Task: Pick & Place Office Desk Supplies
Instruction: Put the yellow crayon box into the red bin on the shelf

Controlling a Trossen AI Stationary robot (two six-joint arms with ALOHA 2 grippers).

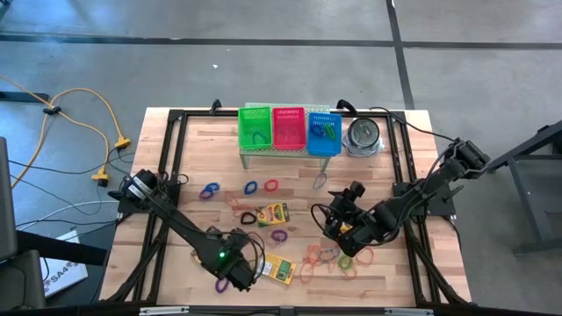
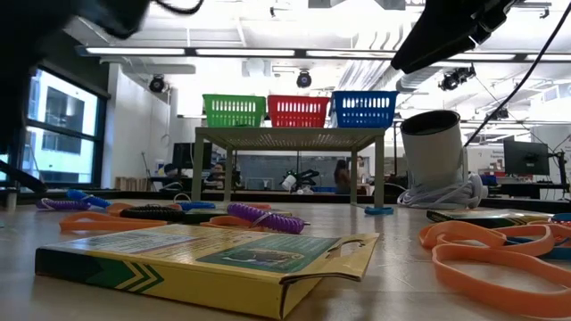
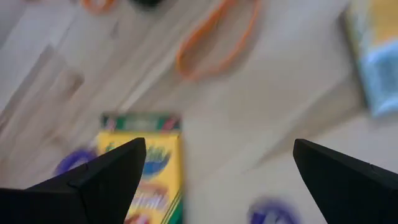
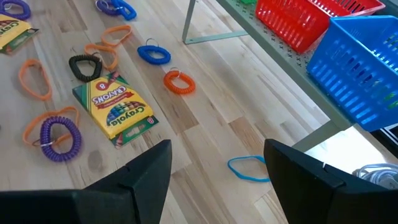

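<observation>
Left tool (image 1: pixel 239 279) hangs wide open and empty low over the bench (image 1: pixel 193 158), with a crayon box (image 1: pixel 279 269) flat just off to its side, long axis roughly across the tool's gap. So I'd guess the left arm takes it. Right tool (image 1: pixel 338 221) is half open, empty, farther off.

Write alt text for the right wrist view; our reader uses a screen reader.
The open right gripper hovers empty over a wooden table strewn with coiled and flat rubber-band loops around a yellow-and-green crayon box. Red and blue plastic mesh baskets sit on a raised shelf.
</observation>
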